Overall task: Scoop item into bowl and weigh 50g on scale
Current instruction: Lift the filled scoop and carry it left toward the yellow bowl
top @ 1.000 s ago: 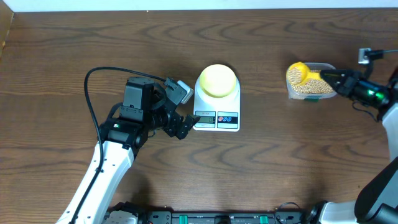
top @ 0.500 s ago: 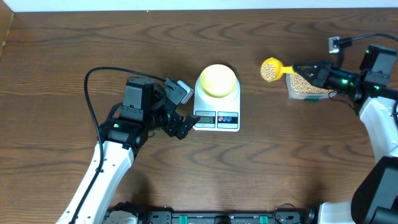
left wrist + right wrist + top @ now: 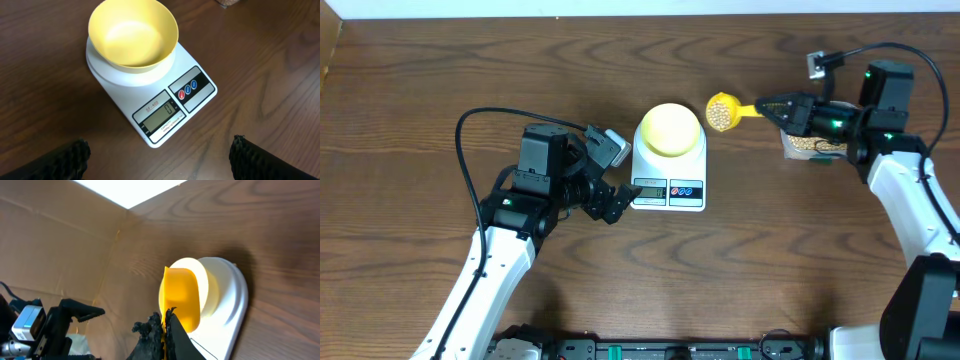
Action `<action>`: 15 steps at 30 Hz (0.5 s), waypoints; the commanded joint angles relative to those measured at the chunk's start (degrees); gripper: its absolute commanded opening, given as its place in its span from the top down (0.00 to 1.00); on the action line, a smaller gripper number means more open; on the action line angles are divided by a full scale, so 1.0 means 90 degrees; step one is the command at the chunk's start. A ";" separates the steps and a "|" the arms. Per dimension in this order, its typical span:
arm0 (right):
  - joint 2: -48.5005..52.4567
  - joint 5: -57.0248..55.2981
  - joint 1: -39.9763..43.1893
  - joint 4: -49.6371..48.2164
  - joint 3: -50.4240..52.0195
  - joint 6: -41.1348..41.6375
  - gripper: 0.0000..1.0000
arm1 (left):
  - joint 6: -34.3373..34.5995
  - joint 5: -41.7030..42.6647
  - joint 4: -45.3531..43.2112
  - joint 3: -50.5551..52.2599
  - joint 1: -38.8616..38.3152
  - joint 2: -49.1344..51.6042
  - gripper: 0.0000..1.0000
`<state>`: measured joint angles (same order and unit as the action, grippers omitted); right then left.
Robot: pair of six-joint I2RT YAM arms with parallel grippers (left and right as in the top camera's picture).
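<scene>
The pale yellow-green bowl [image 3: 669, 129] [image 3: 133, 32] stands empty on the white scale [image 3: 668, 200] [image 3: 165, 107]. My right gripper [image 3: 775, 105] [image 3: 165, 325] is shut on the handle of a bright yellow scoop [image 3: 722, 112] [image 3: 182, 297]. The scoop holds tan beans [image 3: 720, 114] and hangs just right of the bowl's rim, above the table. More beans [image 3: 802, 143] lie in the clear tub [image 3: 792, 150], partly hidden under my right arm. My left gripper [image 3: 618, 175] [image 3: 160, 150] is open at the scale's left front, with nothing between its fingers.
A black cable [image 3: 470, 150] loops from the left arm across the table. A cardboard wall [image 3: 55, 245] lines the table's far side in the right wrist view. The wooden table [image 3: 770, 260] is bare in front of the scale.
My right gripper has carried the bean-filled scoop leftward, out of the tub and across to just beside the bowl. The left arm, bowl and scale have not moved.
</scene>
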<state>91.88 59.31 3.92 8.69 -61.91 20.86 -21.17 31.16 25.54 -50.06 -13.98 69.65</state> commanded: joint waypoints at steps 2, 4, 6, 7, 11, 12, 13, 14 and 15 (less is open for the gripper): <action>0.0032 -0.0265 -0.0294 -0.0039 -0.0107 0.0216 0.99 | -0.0017 -0.0036 0.0010 0.0012 0.0017 -0.0058 0.09; 0.0032 -0.0396 -0.0410 -0.0046 -0.0107 0.0231 0.99 | -0.0017 -0.0036 0.0010 0.0012 0.0017 -0.0058 0.09; 0.0032 -0.0505 -0.0503 -0.0044 -0.0107 0.0233 0.99 | -0.0017 -0.0036 0.0010 0.0012 0.0017 -0.0058 0.09; 0.0032 -0.0568 -0.0546 -0.0041 -0.0107 0.0236 0.99 | -0.0017 -0.0036 0.0010 0.0012 0.0017 -0.0058 0.09; 0.0032 -0.0653 -0.0763 -0.0134 -0.0107 0.0255 0.99 | -0.0017 -0.0036 0.0012 0.0012 0.0017 -0.0058 0.09; 0.0032 -0.0658 -0.0801 -0.0158 -0.0107 0.0257 0.99 | -0.0017 -0.0036 0.0010 0.0012 0.0017 -0.0058 0.09; 0.0032 -0.0658 -0.0845 -0.0189 -0.0107 0.0257 0.99 | -0.0017 -0.0036 0.0012 0.0012 0.0017 -0.0058 0.09; 0.0032 -0.0704 -0.0894 -0.0211 -0.0107 0.0255 0.99 | -0.0017 -0.0036 0.0010 0.0012 0.0017 -0.0058 0.09; 0.0032 -0.0770 -0.0935 -0.0216 -0.0107 0.0257 0.99 | -0.0017 -0.0036 0.0012 0.0012 0.0017 -0.0058 0.09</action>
<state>91.88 53.78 -2.96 7.25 -61.91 22.63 -21.19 31.16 25.54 -50.06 -13.98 69.65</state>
